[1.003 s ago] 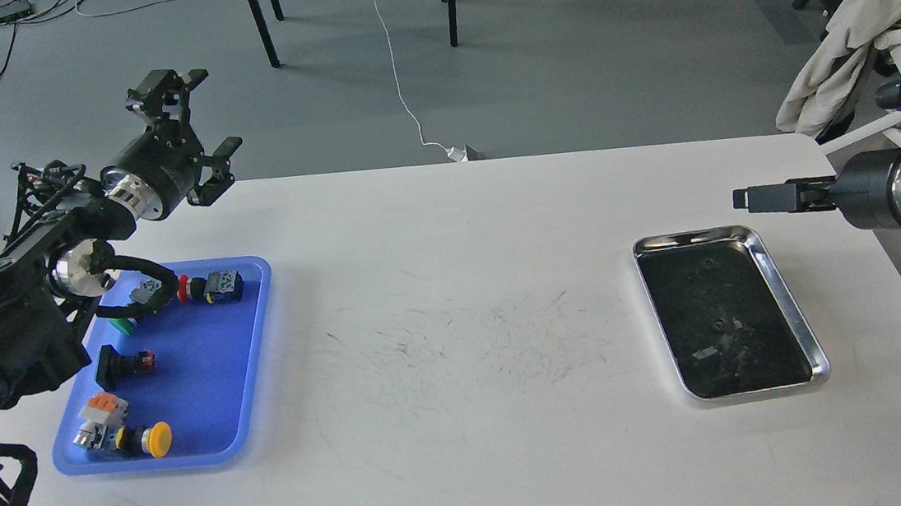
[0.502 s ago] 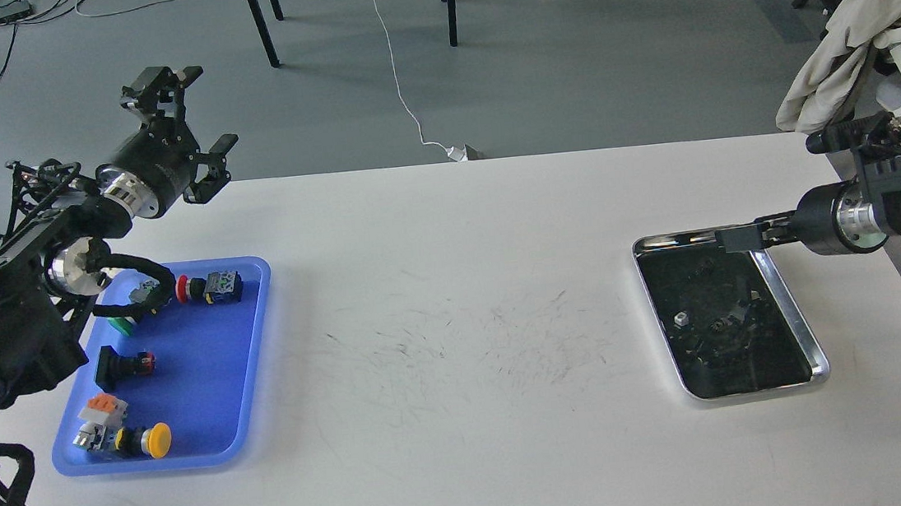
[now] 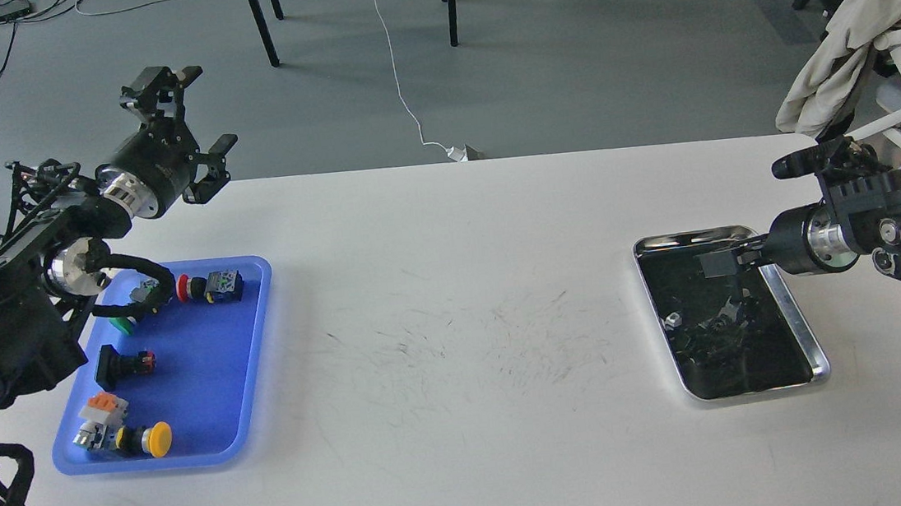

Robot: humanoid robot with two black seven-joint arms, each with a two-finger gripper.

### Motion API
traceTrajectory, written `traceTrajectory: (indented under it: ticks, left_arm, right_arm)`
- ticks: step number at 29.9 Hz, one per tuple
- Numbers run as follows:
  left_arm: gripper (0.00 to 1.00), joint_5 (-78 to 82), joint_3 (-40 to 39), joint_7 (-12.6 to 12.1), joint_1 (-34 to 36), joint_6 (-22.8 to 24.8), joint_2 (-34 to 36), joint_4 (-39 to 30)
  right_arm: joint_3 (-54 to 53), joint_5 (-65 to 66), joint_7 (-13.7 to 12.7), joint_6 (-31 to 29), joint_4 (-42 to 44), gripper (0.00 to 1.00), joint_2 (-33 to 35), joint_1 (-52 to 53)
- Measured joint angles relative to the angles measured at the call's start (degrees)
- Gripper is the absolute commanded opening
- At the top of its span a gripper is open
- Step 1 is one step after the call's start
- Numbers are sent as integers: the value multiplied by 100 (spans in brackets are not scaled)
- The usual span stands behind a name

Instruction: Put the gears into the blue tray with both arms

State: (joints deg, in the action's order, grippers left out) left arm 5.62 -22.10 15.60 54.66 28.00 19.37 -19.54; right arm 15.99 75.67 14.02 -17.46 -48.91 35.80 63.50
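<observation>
So there are two trays on the white table (image 3: 469,449): one shallow blue plastic tray with rounded corners (image 3: 255,371) on the left, and one shiny silver metal tray with a dark inside (image 3: 795,315) on the right. I count four chunky push-button switches (image 3: 210,287) in the blue one: red, green, yellow caps plus a black-bodied one. The tiny black gears (image 3: 714,327) sit in a heap in the metal tray, too small and dark to count. Compared with half a second ago, the right end effector (image 3: 714,263) has come down lower toward the metal tray; it's seen end-on, so I can't tell its fingers apart. The left end effector (image 3: 189,113) has barely shifted, hanging above the table's far left edge with its fingers spread wide.
</observation>
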Motion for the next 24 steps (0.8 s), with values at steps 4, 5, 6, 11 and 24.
traceTrajectory:
  ticks: [4, 5, 6, 11, 24]
  left_arm:
    - [99, -4, 4, 1, -5, 0, 0, 0]
    - [99, -6, 4, 1, -5, 0, 1, 1]
    - [99, -7, 4, 1, -6, 0, 4, 2]
    - [99, -8, 4, 2, -7, 0, 13, 3]
    - [99, -8, 3, 4, -17, 0, 21, 2]
  right_arm:
    - [11, 0, 5, 1, 8, 83, -105, 5]
    - [12, 0, 6, 1, 27, 81, -120, 12]
    - [12, -1, 6, 1, 54, 79, -128, 19]
    - [19, 0, 5, -16, 194, 75, -153, 26]
    - [163, 0, 4, -56, 249, 56, -202, 44]
